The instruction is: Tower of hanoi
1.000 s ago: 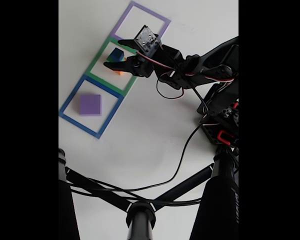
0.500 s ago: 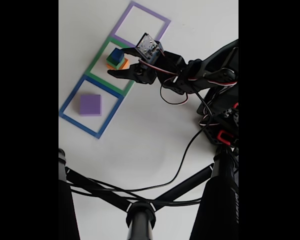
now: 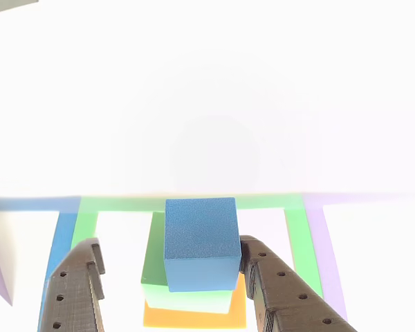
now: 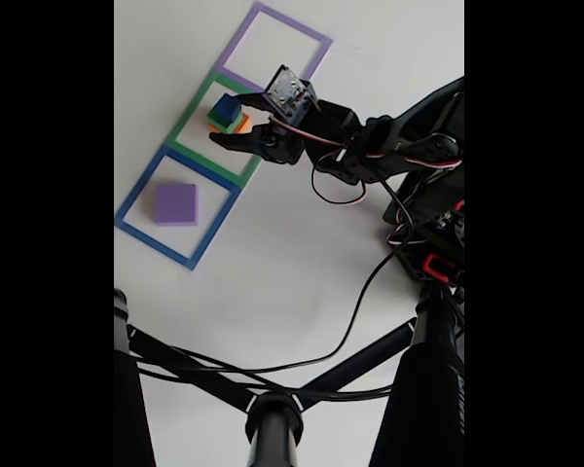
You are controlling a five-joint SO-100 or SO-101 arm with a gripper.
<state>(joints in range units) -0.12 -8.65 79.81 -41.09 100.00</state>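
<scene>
Atop the green block, blue cube sits square between claw fingers.

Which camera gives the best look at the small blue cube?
The other view: the blue cube sits large and sharp between the fingers, atop the green block. The fixed view shows the cube small, beside the gripper.

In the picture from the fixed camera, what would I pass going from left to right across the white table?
Purple block inside the blue square outline → blue cube on top of its stack in the green square outline → the open claw around that cube → the black arm behind it.
</scene>
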